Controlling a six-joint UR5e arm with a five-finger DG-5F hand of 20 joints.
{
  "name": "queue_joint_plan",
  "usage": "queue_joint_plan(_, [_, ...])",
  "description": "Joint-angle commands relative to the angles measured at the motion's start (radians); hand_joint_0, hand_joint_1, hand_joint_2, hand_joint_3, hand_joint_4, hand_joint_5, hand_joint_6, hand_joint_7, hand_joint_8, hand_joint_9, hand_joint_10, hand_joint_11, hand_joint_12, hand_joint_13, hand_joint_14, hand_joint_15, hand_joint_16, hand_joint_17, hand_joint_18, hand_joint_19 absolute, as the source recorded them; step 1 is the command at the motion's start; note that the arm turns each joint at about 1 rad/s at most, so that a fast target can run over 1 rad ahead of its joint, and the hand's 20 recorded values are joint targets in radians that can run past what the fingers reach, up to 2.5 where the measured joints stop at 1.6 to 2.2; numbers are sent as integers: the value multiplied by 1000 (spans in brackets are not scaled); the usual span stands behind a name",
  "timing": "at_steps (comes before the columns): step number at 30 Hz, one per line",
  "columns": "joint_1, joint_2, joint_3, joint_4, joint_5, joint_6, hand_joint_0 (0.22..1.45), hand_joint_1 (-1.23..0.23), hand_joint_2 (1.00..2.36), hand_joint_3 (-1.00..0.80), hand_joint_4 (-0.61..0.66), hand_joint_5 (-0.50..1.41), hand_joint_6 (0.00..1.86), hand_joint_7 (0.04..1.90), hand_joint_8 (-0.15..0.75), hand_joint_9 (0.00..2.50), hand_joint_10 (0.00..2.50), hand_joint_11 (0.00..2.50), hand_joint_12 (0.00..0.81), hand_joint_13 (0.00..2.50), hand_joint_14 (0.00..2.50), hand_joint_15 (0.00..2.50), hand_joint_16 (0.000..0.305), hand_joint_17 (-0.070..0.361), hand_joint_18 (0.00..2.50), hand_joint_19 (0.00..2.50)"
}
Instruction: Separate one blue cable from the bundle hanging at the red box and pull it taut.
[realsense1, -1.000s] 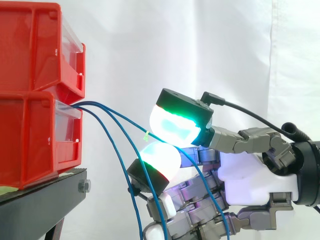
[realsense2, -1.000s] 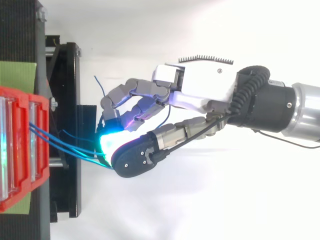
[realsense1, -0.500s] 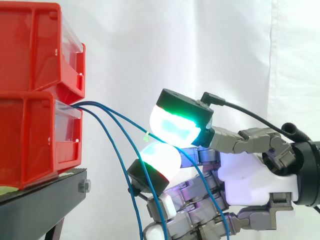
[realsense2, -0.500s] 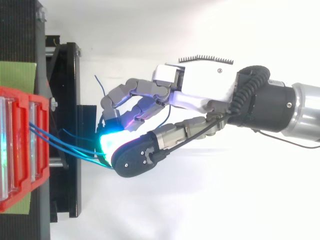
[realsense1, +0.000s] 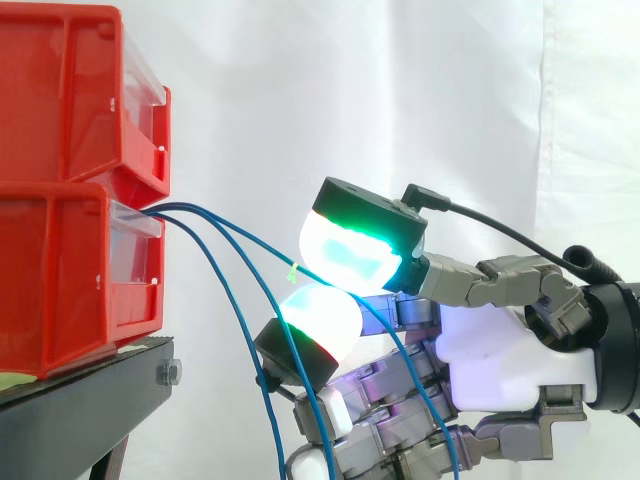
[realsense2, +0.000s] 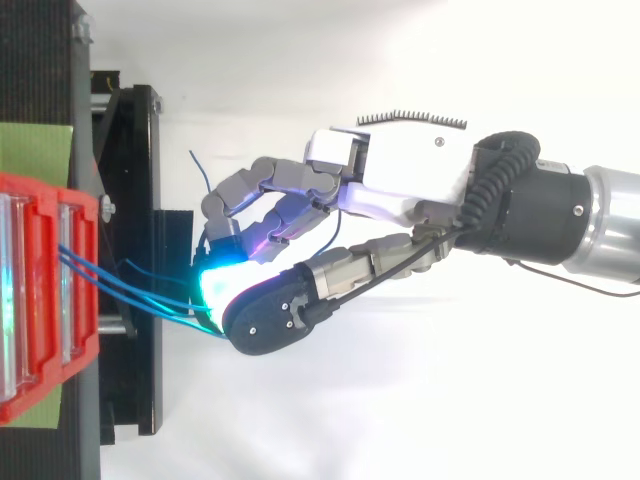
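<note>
Three thin blue cables (realsense1: 215, 232) come out of the lower red box (realsense1: 70, 275) at its front lip and fan out to the right. The uppermost blue cable (realsense1: 262, 249) runs fairly straight to my hand (realsense1: 500, 360), where the green-glowing thumb pad (realsense1: 350, 250) and a fingertip pad (realsense1: 320, 315) pinch it. A small pale tag sits on it just before the pinch. The other two cables (realsense1: 255, 330) droop down past the curled fingers. From above, the hand (realsense2: 400, 190) reaches in from the right, and the cables (realsense2: 140, 300) stretch from the red box (realsense2: 45, 300) to it.
A second red box (realsense1: 75, 95) is stacked on the lower one, both on a black stand (realsense1: 80, 400) at the left. A white curtain hangs behind. A loose blue cable end (realsense2: 200, 170) curls above the fingers in the top view.
</note>
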Motion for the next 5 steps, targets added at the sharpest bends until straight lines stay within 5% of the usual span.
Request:
queue_joint_plan(1, [1, 0, 0, 0, 0, 0, 805, -699, 1025, -234, 40, -300, 937, 1231, 168, 791, 18, 1143, 285, 819, 23, 638, 32, 73, 507, 614])
queue_joint_plan(5, [1, 0, -2, 0, 0, 0, 804, -699, 1024, -234, 41, -300, 937, 1231, 168, 794, 18, 1145, 285, 820, 24, 640, 32, 73, 507, 619])
